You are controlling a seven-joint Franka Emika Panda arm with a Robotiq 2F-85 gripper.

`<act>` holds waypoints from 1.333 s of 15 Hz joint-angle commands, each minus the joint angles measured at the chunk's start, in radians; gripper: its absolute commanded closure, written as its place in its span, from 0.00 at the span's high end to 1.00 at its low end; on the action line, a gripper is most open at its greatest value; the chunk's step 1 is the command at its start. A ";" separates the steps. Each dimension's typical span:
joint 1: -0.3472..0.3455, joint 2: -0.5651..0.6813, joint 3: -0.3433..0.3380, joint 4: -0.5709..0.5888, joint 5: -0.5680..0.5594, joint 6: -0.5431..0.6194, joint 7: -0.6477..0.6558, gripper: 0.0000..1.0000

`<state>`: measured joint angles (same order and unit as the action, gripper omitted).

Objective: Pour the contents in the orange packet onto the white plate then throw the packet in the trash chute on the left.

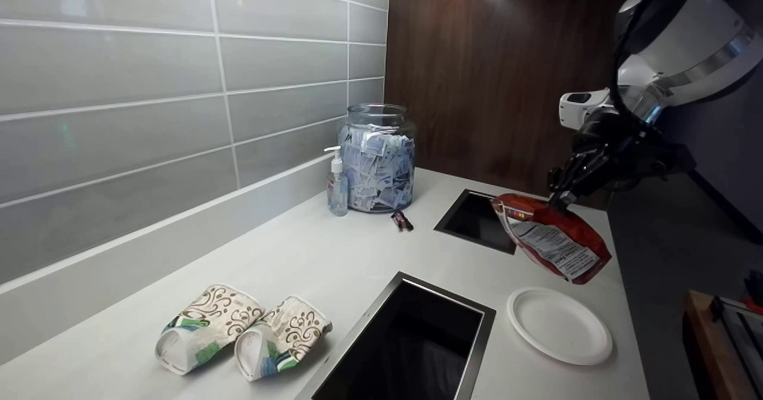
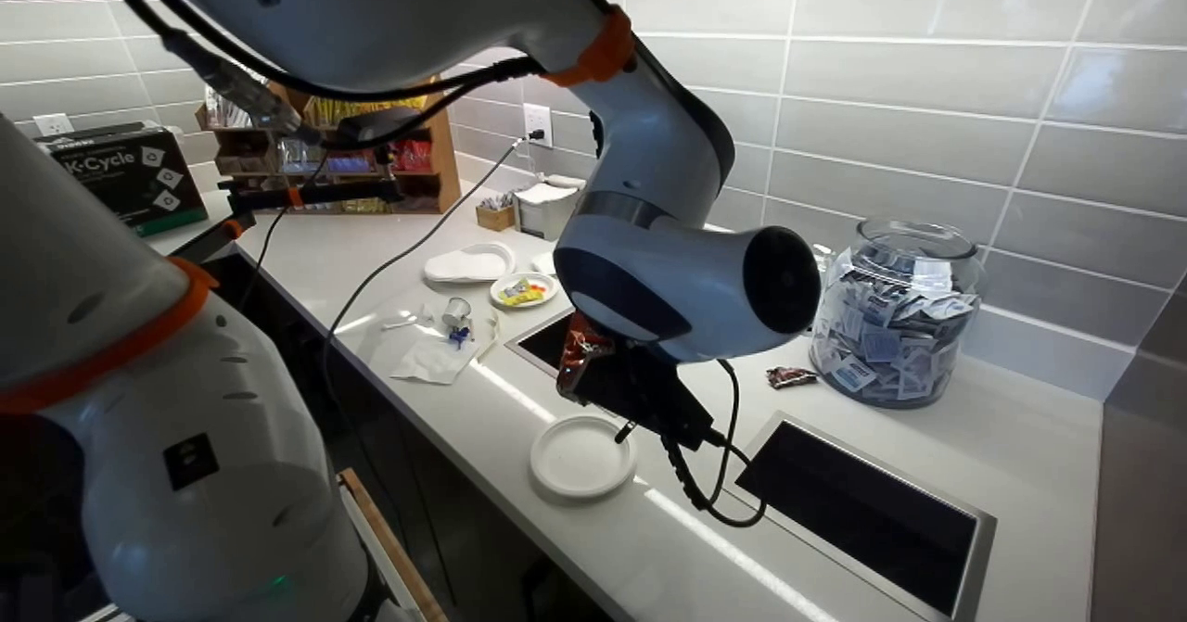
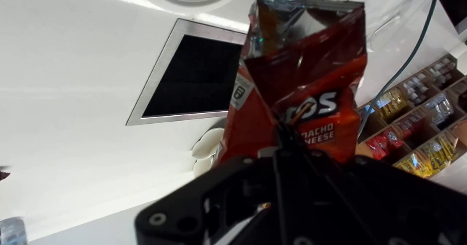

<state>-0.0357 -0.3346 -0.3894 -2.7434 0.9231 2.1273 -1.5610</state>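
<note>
Orange packet (image 1: 553, 240) aloft, jar (image 1: 379, 170) well apart

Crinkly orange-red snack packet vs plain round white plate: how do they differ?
The crinkly orange-red packet carries print; the round white plate is plain. The packet hangs tilted in the black pincer; the plate lies flat on the white counter. The packet is creased; the plate is a smooth, rimmed disc. Both show in all three views.
</note>
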 commanded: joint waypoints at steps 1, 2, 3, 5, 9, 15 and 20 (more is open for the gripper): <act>-0.054 0.007 0.053 0.002 0.013 -0.015 -0.009 0.01; -0.055 0.007 0.054 0.002 0.013 -0.015 -0.009 0.00; -0.054 0.018 0.041 0.013 0.019 -0.060 -0.041 0.00; -0.063 0.032 0.024 0.027 0.027 -0.160 -0.111 0.00; -0.106 0.069 0.028 0.045 0.017 -0.283 -0.192 0.00; -0.149 0.118 0.042 0.060 0.038 -0.318 -0.289 0.00; -0.155 0.172 0.041 0.084 0.099 -0.360 -0.378 0.00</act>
<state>-0.1652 -0.2227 -0.3580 -2.6907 0.9698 1.8323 -1.8655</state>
